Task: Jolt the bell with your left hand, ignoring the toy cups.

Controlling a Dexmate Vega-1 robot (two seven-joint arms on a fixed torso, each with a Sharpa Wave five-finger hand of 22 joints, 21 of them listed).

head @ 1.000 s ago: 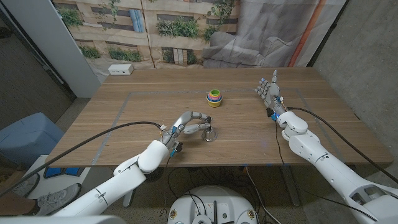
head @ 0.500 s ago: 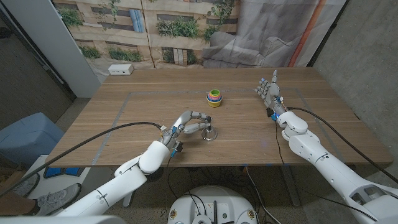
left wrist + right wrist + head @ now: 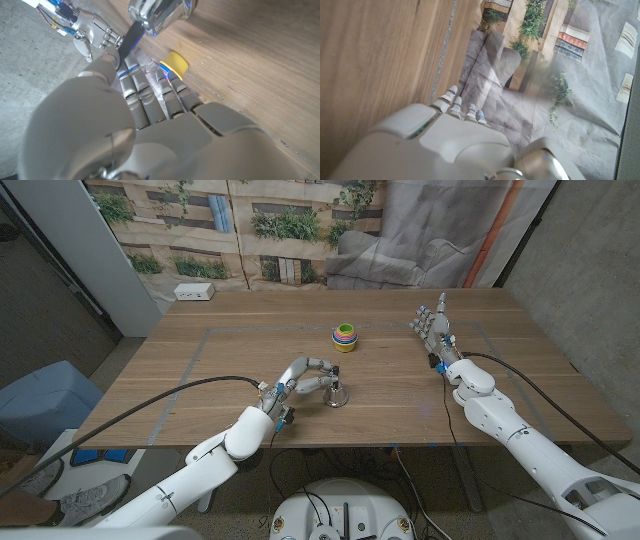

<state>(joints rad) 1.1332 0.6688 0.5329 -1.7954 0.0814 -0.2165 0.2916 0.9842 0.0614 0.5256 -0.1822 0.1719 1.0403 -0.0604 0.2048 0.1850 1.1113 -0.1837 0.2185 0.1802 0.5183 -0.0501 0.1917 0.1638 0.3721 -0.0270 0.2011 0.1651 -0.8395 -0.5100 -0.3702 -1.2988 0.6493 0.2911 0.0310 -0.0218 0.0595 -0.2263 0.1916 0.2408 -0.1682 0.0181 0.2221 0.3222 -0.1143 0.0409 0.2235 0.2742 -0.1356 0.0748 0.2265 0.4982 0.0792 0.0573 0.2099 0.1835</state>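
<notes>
A small chrome bell [image 3: 339, 395] with a black knob stands on the wooden table [image 3: 400, 395] near its front middle. My left hand [image 3: 305, 378] lies just left of it, its fingers stretched and slightly curved toward the bell's top, the fingertips on the knob. It holds the bell by the knob. In the left wrist view the bell [image 3: 160, 12] shines past the fingers of my left hand [image 3: 150, 115]. The stacked toy cups [image 3: 344, 337] stand farther back, apart from both hands. My right hand [image 3: 432, 325] stands upright at the right, fingers apart, holding nothing.
A white power strip [image 3: 194, 292] lies at the table's back left corner. Tape lines mark a rectangle on the tabletop. A blue bin [image 3: 45, 400] stands on the floor to the left. Bare wood stretches between the cups and my right hand.
</notes>
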